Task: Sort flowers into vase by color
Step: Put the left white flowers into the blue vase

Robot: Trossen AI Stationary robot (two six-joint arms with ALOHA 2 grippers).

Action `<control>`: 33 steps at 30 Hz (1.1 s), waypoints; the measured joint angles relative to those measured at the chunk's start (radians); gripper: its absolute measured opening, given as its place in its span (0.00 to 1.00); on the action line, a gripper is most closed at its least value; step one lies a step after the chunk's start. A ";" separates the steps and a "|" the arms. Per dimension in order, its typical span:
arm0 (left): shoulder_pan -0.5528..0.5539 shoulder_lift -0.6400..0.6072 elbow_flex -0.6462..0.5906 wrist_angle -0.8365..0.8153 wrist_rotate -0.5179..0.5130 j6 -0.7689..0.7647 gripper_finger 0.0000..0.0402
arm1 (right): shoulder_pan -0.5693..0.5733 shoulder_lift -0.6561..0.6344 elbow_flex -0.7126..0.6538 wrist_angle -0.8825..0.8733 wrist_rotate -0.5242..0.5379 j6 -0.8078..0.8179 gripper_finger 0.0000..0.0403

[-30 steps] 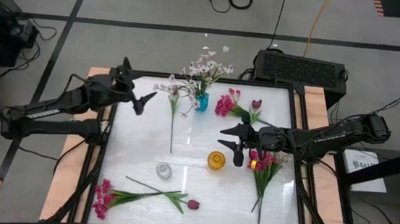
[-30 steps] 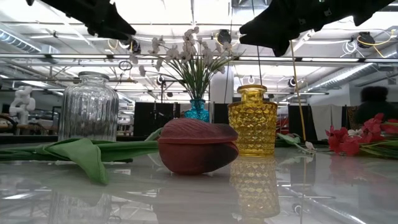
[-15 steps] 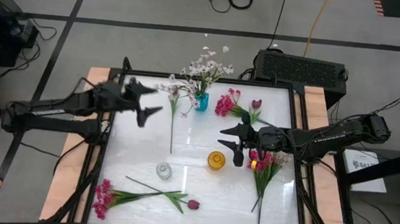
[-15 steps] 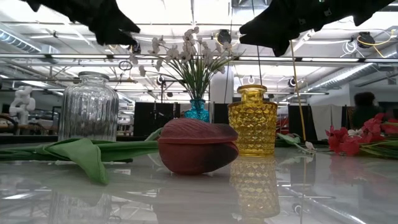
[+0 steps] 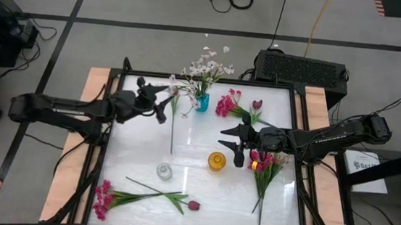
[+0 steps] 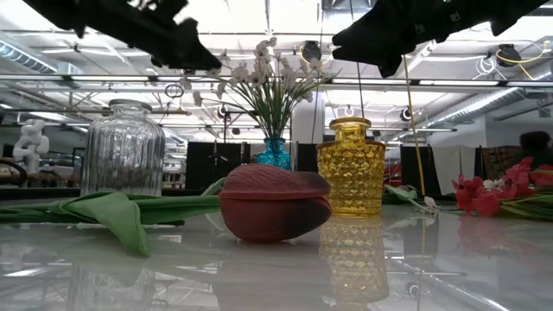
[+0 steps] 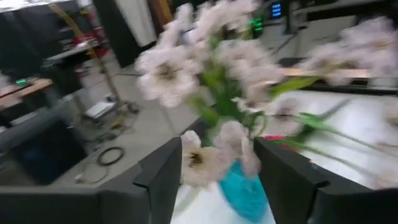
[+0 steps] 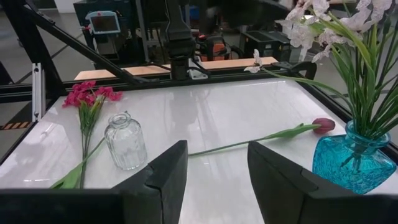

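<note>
A maroon tulip (image 5: 175, 99) lies on the table left of the blue vase (image 5: 201, 102), which holds white flowers (image 5: 206, 66). My left gripper (image 5: 163, 108) hovers open beside that lying flower's head, well above the table (image 6: 194, 56). In its wrist view, blurred white blossoms (image 7: 199, 158) show between its fingers. My right gripper (image 5: 230, 146) hovers open, holding nothing, just right of the yellow vase (image 5: 216, 161). Magenta flowers (image 5: 265, 165) lie under the right arm. More magenta flowers (image 5: 227, 104) and a maroon tulip (image 5: 257, 104) lie at the far right. My left gripper stands with one finger on either side of white blossoms (image 7: 199, 158), coming about level from the table's left. Blur hides whether the fingers touch them.
A clear glass vase (image 5: 164, 171) stands near the middle. At the near left lie a magenta spray (image 5: 103, 199) and a maroon tulip (image 5: 194, 205) with a leafy stem. Wooden boards (image 5: 73, 152) edge the white table on both sides.
My left gripper has swung toward the table's right, toward the blue vase and the lying maroon tulip, and has come down somewhat. The gap between its fingers has narrowed. My right gripper and the flowers have kept still.
</note>
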 joint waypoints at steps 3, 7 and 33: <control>0.053 0.042 0.000 0.008 -0.013 0.020 0.47 | 0.000 0.000 0.000 0.000 0.000 0.000 0.40; 0.110 0.067 -0.001 0.009 -0.013 0.030 0.45 | 0.000 0.000 0.000 0.000 0.000 0.000 0.40; -0.112 -0.182 0.001 -0.273 0.035 -0.205 0.45 | 0.000 0.000 0.000 -0.036 -0.027 0.027 0.40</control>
